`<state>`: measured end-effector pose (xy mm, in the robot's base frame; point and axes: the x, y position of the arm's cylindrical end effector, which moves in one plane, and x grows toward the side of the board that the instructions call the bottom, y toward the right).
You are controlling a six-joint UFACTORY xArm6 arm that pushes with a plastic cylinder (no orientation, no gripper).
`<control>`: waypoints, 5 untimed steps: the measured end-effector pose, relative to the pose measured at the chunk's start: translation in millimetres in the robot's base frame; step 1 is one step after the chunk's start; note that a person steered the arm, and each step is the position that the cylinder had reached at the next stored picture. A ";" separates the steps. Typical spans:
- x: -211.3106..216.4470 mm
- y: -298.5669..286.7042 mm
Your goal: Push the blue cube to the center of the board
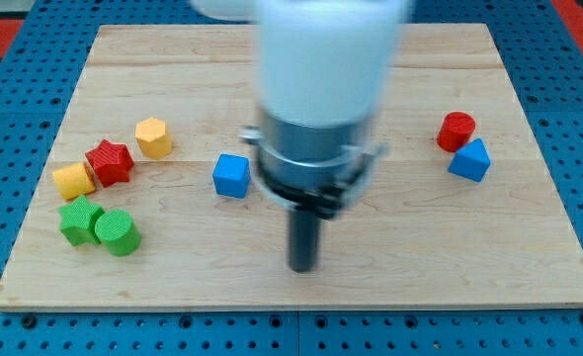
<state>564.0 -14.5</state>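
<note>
Our wooden board (pixel 529 247) filled most of the view. Our arm (pixel 321 109) hung over its middle, blurred, ending in a bare rod with no pincer, holding nothing. My tip (pixel 302 267) sat near the board's bottom edge. The blue cube (pixel 231 176) lay just left of the rod, above the tip, apart from it. Other small blocks clustered toward the left and right edges.

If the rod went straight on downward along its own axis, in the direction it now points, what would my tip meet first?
Most likely only the bare wooden board. My tip points down at it, with no block beneath. The nearest block, the blue cube, sits toward the view's upper left, off that line. Whether the tip already touches the board, I cannot tell.
</note>
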 end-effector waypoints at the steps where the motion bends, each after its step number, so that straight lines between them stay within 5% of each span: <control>1: -49.1 -49.0; 2: -75.2 -91.9; 3: -133.3 -41.6; 5: -175.4 -14.7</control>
